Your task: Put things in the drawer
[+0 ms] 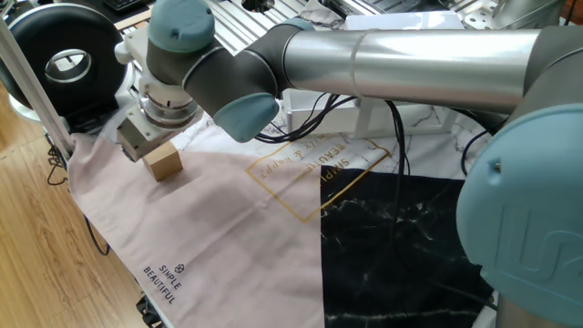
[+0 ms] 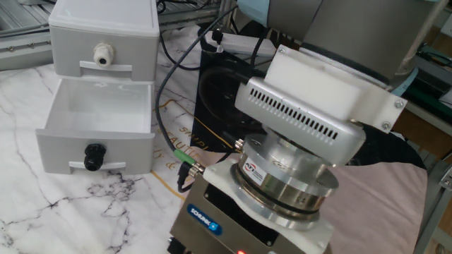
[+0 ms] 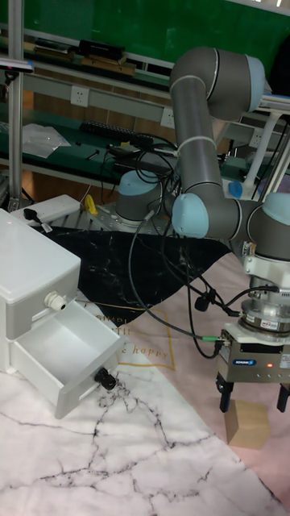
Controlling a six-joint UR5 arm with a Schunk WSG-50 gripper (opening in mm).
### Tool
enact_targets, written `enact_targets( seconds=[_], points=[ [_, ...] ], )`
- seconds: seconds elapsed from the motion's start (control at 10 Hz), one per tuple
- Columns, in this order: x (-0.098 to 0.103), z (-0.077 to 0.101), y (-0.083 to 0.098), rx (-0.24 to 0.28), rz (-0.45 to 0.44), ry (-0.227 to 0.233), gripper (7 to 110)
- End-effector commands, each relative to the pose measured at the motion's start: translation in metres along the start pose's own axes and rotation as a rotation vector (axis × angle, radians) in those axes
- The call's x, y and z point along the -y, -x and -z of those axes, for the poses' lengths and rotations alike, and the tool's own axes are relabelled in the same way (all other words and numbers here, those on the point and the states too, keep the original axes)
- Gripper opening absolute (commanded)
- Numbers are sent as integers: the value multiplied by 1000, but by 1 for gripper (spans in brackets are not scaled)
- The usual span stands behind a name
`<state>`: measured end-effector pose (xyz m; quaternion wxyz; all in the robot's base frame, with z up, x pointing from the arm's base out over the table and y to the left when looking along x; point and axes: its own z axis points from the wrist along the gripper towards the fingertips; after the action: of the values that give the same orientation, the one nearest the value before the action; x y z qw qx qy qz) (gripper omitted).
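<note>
Hand (image 3: 253,397) hangs open just above the wooden block (image 3: 248,423) on the pink cloth (image 1: 200,228); the grasp step is underway. Next: lower, close, then carry it to the open drawer (image 3: 68,351), well apart.

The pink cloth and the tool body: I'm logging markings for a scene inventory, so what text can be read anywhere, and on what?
"SIMPLE BEAUTIFUL": pink cloth, near its corner.
"SCHUNK": blue label on the tool body.
"SIMPLE", then blurred gold words: framed print on the cloth.
"happy", partly read: same print, tall view.
Round label on the wrist flange: too small.
</note>
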<state>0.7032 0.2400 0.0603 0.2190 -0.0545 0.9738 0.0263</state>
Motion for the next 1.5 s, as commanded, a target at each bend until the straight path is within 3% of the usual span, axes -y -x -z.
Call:
enact_targets(
  seconds=[0.0, 0.1, 0.3, 0.4, 0.9, 1.4],
  points=[
    [1, 5, 10, 15, 26, -13, 44],
    [-9, 11, 16, 27, 0, 5, 44],
    [23, 11, 28, 59, 23, -122, 44],
    [25, 6, 32, 86, 3, -123, 44],
    [14, 4, 29, 58, -62, -62, 44],
    [12, -1, 22, 51, -71, -58, 44]
  ],
)
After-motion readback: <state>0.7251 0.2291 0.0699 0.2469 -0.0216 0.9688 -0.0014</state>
